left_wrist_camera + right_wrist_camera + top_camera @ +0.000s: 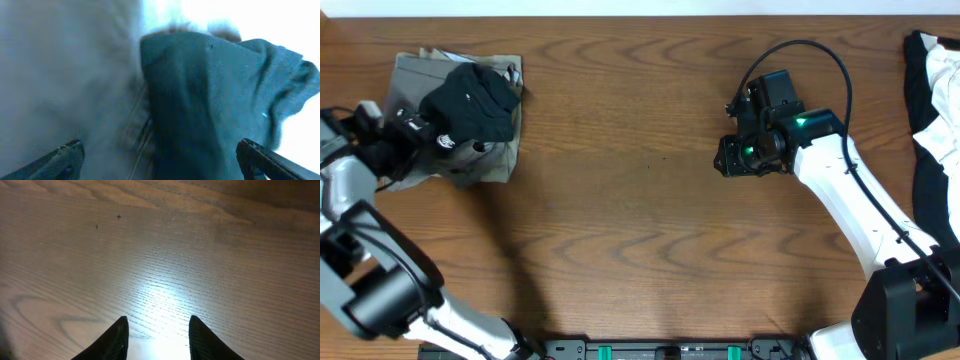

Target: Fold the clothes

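Shorts (492,78) in grey with khaki trim lie spread at the far left of the counter (620,230), towards its back edge. On top of them sits the dark T-shirt (475,100), bunched into a compact, rumpled heap and not laid flat. The left end effector (442,140) is at the near-left edge of that heap, over the shorts. In the left wrist view the left end effector (160,160) is spread wide, one finger (62,157) low on the left and the other low on the right, with nothing clamped between them. The T-shirt (215,100) fills the space ahead of the fingers as a draped dark fold, and the paler, blurred cloth of the shorts (55,75) lies to its left. Whether the fingers touch the cloth I cannot tell.

Bare wood takes up the middle of the counter. Right of centre the right end effector (730,158) hangs over it, well apart from any cloth. Its wrist view shows the right end effector (157,340) with both fingers parted and empty, well above the brightly lit wood grain of the counter (160,255).

At the far right edge, black-and-white garments (935,110) lie in a loose pile, partly cut off by the frame.
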Available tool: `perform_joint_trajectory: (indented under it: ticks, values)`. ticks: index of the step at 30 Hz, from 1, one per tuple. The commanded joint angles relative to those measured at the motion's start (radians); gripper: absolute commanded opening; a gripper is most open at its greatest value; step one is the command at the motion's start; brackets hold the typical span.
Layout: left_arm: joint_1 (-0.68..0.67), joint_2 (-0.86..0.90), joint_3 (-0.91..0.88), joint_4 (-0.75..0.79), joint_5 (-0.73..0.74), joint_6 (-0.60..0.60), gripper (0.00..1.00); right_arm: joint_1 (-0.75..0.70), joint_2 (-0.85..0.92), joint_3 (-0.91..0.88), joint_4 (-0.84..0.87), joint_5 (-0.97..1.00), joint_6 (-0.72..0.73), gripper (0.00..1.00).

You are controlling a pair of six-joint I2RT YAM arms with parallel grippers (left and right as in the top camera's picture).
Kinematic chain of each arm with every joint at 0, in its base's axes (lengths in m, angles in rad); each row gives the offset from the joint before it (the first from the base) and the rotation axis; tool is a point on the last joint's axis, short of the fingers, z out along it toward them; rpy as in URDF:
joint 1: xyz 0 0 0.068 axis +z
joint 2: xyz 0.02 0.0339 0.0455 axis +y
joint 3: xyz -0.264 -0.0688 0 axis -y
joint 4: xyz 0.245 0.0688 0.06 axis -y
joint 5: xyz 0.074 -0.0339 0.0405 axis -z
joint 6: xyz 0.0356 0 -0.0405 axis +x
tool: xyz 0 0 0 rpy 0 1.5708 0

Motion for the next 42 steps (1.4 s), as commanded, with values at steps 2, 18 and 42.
perform_joint_trajectory:
  ticks: [2, 18, 42]
  values:
    - [-0.003, -0.217, 0.026, -0.071, 0.057, 0.086, 0.98, -0.013, -0.071, 0.014, 0.032, -0.014, -0.008, 0.41]
    - [-0.848, -0.79, 0.145, -0.704, -0.569, 0.33, 0.98, -0.117, -0.481, 0.014, 0.077, 0.008, -0.009, 0.99]
    - [-1.004, -0.815, 0.136, -0.714, -0.636, 0.306, 0.98, -0.115, -0.628, -0.031, -0.016, 0.1, -0.035, 0.99]
